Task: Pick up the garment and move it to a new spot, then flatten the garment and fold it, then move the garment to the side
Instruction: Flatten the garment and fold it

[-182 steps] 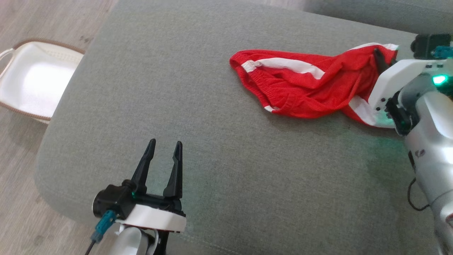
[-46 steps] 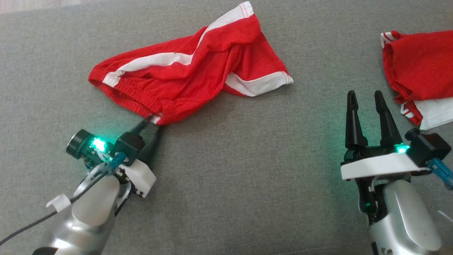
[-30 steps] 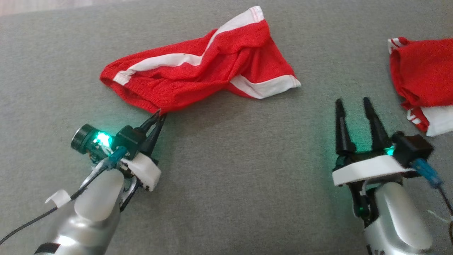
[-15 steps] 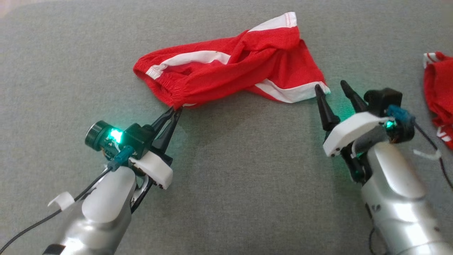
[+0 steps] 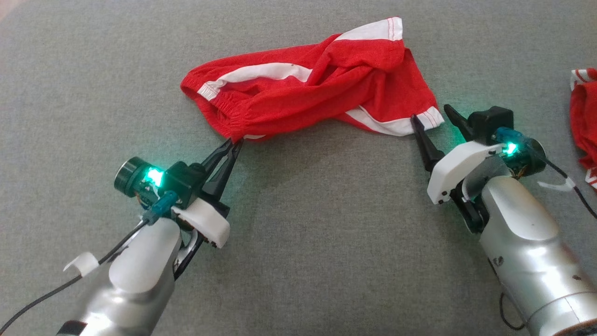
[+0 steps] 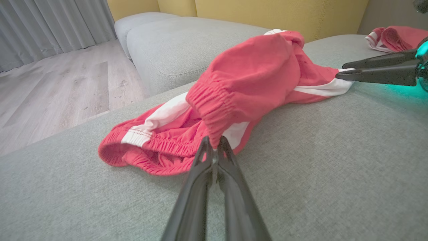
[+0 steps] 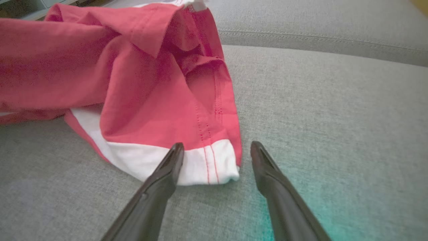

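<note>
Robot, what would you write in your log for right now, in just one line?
left gripper: shut on shorts waistband | right gripper: open at white leg hem | shorts: bunched on couch, not yet flat

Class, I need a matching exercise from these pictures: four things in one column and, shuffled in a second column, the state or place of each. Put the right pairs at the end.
Column one
1. left gripper
2. right gripper
3. red shorts
4. second red garment

Column two
A. at the head view's right edge, untouched
B. jaws shut on the elastic waistband
C. jaws open around a white hem corner
D. crumpled on the grey cushion, between both grippers

Pairs: 1-B, 2-C, 3-D, 4-A
</note>
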You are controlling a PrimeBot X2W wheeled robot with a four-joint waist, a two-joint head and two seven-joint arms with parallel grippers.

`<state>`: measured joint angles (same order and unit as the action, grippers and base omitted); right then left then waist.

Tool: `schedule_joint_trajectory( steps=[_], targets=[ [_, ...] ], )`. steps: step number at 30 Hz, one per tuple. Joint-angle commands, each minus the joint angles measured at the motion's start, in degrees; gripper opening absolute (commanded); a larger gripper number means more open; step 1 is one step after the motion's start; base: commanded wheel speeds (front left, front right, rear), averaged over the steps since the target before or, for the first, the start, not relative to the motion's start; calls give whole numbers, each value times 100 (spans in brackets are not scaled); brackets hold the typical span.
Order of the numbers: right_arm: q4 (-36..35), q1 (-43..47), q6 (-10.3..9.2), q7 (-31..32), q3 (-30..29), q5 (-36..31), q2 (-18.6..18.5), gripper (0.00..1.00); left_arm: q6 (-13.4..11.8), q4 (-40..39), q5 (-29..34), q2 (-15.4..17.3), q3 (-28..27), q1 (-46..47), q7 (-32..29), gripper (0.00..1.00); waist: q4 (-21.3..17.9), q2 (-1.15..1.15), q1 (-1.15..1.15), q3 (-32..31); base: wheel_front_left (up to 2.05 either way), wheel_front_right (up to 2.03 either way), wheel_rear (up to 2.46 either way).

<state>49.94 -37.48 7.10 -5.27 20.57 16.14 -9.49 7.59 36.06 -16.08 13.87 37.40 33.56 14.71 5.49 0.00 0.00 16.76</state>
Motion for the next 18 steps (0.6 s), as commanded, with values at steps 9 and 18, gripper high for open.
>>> schedule_joint_trajectory(
  steps=[9,18],
  targets=[
    [297,-278,39,-504,666,-237,-5,100,-10,-106,-13,189,-169,114,29,0,-99,0,0,-54,0,0,0],
    [543,-371,39,-607,1028,-35,13,100,-10,-98,-22,191,-121,102,29,0,-92,0,0,-97,0,0,0]
  ],
)
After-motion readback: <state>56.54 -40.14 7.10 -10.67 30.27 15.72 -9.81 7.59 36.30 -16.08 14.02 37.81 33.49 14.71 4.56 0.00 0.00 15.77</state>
